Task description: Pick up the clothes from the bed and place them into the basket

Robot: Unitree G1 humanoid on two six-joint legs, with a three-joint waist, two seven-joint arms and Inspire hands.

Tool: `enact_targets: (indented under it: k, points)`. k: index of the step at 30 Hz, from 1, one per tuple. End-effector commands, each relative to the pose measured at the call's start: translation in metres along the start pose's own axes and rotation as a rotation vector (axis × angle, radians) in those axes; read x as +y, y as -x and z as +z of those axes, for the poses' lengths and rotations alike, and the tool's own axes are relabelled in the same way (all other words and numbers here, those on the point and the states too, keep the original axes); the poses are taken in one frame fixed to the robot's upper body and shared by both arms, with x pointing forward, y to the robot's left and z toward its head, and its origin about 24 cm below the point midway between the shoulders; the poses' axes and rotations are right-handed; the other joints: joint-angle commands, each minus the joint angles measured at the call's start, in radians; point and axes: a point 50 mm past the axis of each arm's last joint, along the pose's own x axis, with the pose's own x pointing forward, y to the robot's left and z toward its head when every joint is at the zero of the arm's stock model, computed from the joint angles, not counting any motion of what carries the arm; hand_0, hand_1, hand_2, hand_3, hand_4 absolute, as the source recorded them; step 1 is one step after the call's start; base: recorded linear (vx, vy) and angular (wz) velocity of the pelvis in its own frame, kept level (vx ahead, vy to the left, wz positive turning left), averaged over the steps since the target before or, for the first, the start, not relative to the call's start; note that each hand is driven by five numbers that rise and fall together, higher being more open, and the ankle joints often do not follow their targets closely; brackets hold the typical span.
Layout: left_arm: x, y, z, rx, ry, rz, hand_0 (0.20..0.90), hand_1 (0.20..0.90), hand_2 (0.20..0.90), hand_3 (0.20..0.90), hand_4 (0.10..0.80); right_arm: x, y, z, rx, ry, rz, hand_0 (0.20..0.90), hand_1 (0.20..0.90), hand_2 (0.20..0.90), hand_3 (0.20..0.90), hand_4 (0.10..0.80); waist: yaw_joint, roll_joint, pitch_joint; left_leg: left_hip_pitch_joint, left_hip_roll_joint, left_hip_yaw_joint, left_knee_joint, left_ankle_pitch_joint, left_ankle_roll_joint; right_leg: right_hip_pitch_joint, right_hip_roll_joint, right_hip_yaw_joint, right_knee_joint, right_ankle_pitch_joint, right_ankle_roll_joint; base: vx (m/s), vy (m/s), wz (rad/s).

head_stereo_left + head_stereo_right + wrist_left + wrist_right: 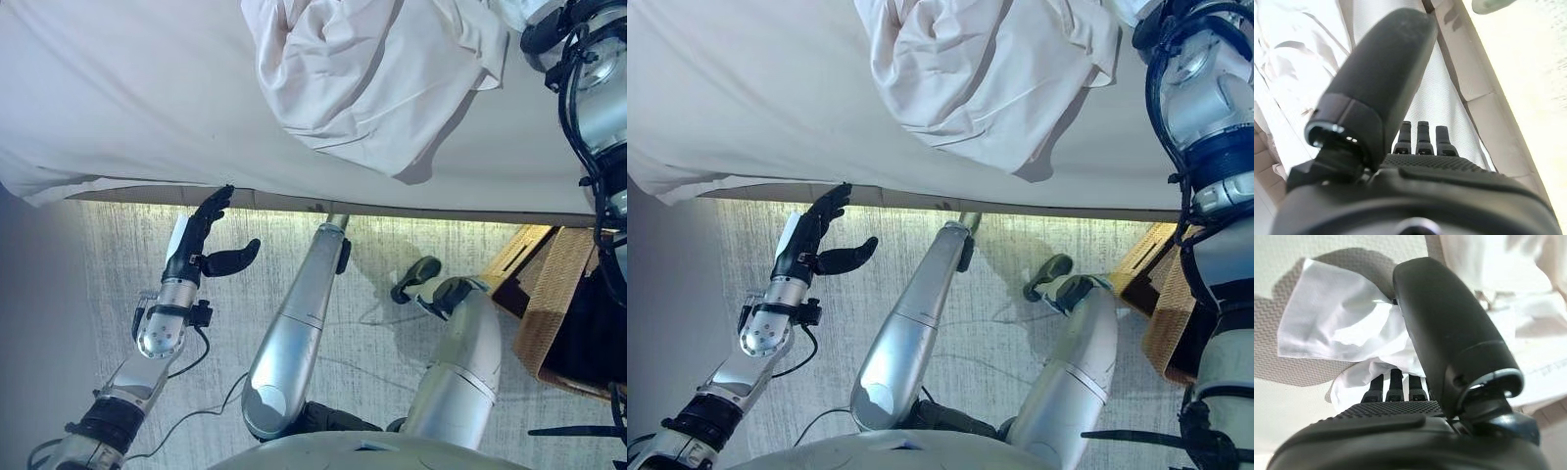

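Evidently the reach step is in hand: the white garment (377, 73) lies crumpled on the bed (118, 88), the right robot hand (1415, 382) over it with finger state untellable, the left robot hand (201, 240) spread empty, a closing grasp then the wicker basket (549, 304) judged next.

A grey carpet (392, 333) covers the floor below the bed's edge, lit along that edge.

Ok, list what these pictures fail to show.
- Right hand: its fingertips show against the white clothes; contact unclear. The eye views cut it off at the top edge.
- Basket: cut by the right edge and covered by the right arm; contents hidden.
- Clothes pile: its far side runs past the top edge.
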Motion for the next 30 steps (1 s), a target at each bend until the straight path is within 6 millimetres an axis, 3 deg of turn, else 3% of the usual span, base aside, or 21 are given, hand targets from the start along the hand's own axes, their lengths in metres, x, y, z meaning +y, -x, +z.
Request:
enact_targets:
  k: [1,2,3,14,18,30]
  points:
    - [0.019,-0.001,0.028,-0.165,0.041,0.098,0.9,0.9,0.9,0.9,0.8,-0.049,-0.008,0.016,-0.062,0.028,-0.14,0.684,0.684,0.684,0.647,0.547,0.024,0.081,-0.049,0.006,-0.035,0.095,0.021,-0.076,0.081,0.007,0.093,-0.059,0.024,-0.001,-0.027,0.0,0.0,0.0]
    - [0.02,0.0,0.029,-0.173,0.042,0.1,0.9,0.9,0.9,0.9,0.8,-0.05,-0.009,0.015,-0.053,0.029,-0.14,0.364,0.364,0.364,0.274,0.174,0.026,0.083,-0.049,-0.005,-0.035,0.095,0.027,-0.076,0.081,-0.002,0.091,-0.061,0.027,0.0,-0.027,0.0,0.0,0.0]
    - [0.021,0.0,0.03,-0.176,0.042,0.1,0.9,0.9,0.9,0.9,0.8,-0.05,-0.009,0.014,-0.048,0.027,-0.139,0.3,0.3,0.3,0.2,0.1,0.028,0.084,-0.049,-0.012,-0.034,0.095,0.031,-0.076,0.081,-0.009,0.091,-0.062,0.031,0.001,-0.026,0.0,0.0,0.0]
    - [0.022,0.006,0.028,-0.189,0.023,0.083,0.9,0.9,0.9,0.9,0.8,-0.051,-0.011,0.009,-0.053,0.059,-0.118,0.3,0.3,0.3,0.2,0.1,0.016,0.063,-0.049,0.067,-0.005,0.101,-0.04,-0.058,0.066,0.062,0.112,-0.069,-0.045,0.034,-0.015,-0.002,0.004,-0.01]
    - [0.026,0.007,0.026,-0.185,0.014,0.073,0.9,0.9,0.9,0.9,0.8,-0.045,-0.01,0.0,-0.042,0.078,-0.084,0.3,0.3,0.3,0.2,0.1,0.002,0.045,-0.049,0.194,0.007,0.1,-0.095,-0.064,0.056,0.174,0.13,-0.056,-0.089,0.033,-0.01,0.026,0.027,-0.13]
    - [0.027,-0.005,0.014,-0.068,-0.015,0.006,0.9,0.9,0.9,0.9,0.8,-0.045,-0.008,-0.043,0.026,0.099,0.02,0.3,0.3,0.3,0.2,0.1,-0.039,-0.017,-0.052,0.58,0.023,0.09,-0.294,-0.025,0.03,0.567,0.123,-0.067,-0.312,0.073,0.002,0.051,0.021,-0.13]
